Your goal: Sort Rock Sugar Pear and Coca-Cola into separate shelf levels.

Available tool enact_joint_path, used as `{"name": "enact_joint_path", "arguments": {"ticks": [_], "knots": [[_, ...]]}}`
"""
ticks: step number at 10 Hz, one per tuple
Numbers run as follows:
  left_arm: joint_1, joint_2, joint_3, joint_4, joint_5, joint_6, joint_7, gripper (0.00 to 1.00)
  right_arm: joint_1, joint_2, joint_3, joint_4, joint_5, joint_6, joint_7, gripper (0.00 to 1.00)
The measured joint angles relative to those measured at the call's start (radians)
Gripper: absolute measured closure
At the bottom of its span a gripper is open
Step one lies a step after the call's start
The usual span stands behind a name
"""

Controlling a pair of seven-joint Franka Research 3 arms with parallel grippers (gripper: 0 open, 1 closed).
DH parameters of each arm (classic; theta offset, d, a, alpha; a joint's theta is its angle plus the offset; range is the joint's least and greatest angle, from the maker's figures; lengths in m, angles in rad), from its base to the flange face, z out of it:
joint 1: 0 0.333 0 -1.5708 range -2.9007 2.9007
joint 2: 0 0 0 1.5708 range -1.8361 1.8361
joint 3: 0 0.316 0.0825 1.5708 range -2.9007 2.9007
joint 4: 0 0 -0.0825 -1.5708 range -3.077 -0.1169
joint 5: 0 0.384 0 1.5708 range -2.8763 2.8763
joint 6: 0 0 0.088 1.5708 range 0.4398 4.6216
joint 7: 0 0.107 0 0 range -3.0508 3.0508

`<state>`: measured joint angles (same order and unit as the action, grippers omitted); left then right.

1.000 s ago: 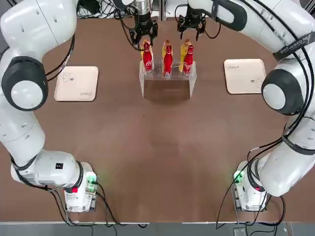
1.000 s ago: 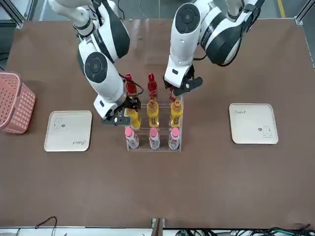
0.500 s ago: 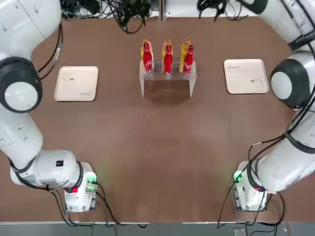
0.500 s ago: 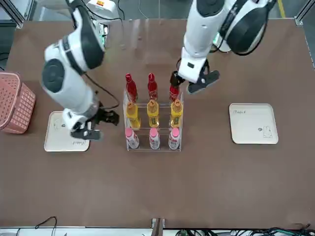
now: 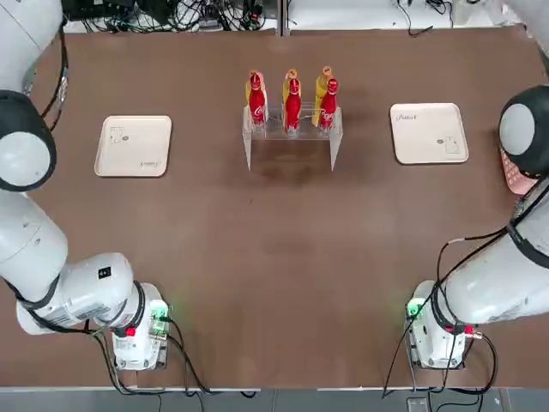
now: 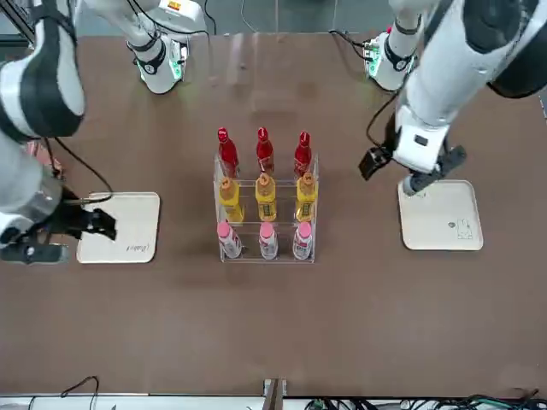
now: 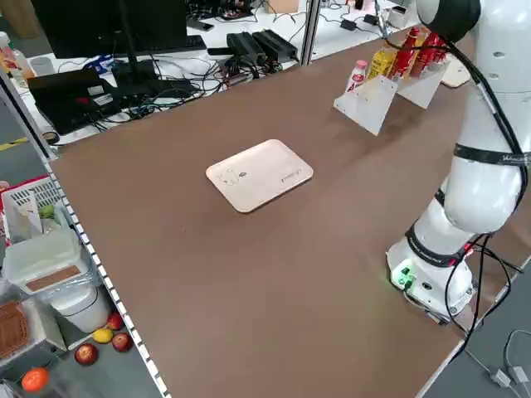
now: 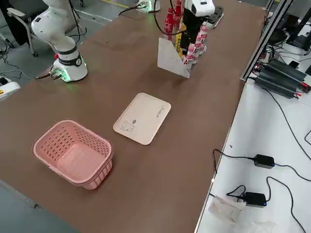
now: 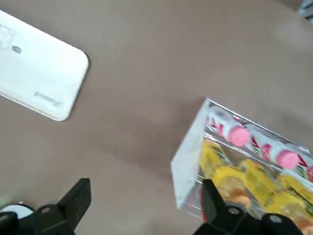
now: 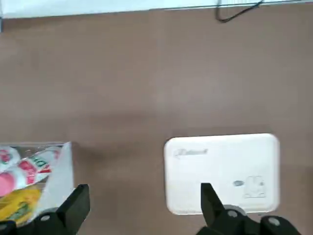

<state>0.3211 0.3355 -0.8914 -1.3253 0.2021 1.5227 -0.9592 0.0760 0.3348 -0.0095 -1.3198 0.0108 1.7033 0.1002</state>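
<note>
rack (image 6: 265, 213) holds cola (image 6: 262, 152) up top, pear (image 6: 266, 196) mid tier, all upright. left gripper (image 6: 408, 171) hangs open and empty beside one tray (image 6: 440, 215), right gripper (image 6: 64, 231) open and empty by the other, both well apart from the rack.

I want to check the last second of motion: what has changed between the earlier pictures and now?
Both arms pulled away from the acrylic rack. The left gripper moved out sideways above the left white tray; the right gripper swung out to the right white tray. Both have open, empty jaws. The Coca-Cola bottles, Rock Sugar Pear bottles and pink-capped bottles stayed in place.
</note>
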Motion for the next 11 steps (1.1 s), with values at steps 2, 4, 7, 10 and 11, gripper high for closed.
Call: {"name": "enact_joint_path", "arguments": {"ticks": [2, 4, 7, 10, 11], "knots": [[0.069, 0.001, 0.002, -0.014, 0.000, 0.000, 0.087, 0.00, -0.037, -0.045, -0.001, 0.005, -0.009, -0.065, -0.011, 0.00], [0.093, -0.010, -0.001, -0.012, 0.000, 0.000, 0.149, 0.00, -0.044, -0.148, -0.001, 0.004, -0.009, -0.170, 0.001, 0.00], [0.144, -0.052, 0.015, -0.011, 0.000, -0.034, 0.414, 0.00, -0.051, -0.279, -0.005, -0.073, -0.009, -0.213, 0.012, 0.00], [-0.039, -0.153, 0.412, -0.012, -0.177, -0.058, 0.735, 0.00, -0.069, -0.305, -0.016, -0.215, -0.009, -0.100, 0.012, 0.00], [-0.148, -0.217, 0.573, -0.031, -0.234, -0.080, 0.817, 0.00, -0.070, -0.305, -0.021, -0.235, -0.009, -0.095, 0.012, 0.00]]}}
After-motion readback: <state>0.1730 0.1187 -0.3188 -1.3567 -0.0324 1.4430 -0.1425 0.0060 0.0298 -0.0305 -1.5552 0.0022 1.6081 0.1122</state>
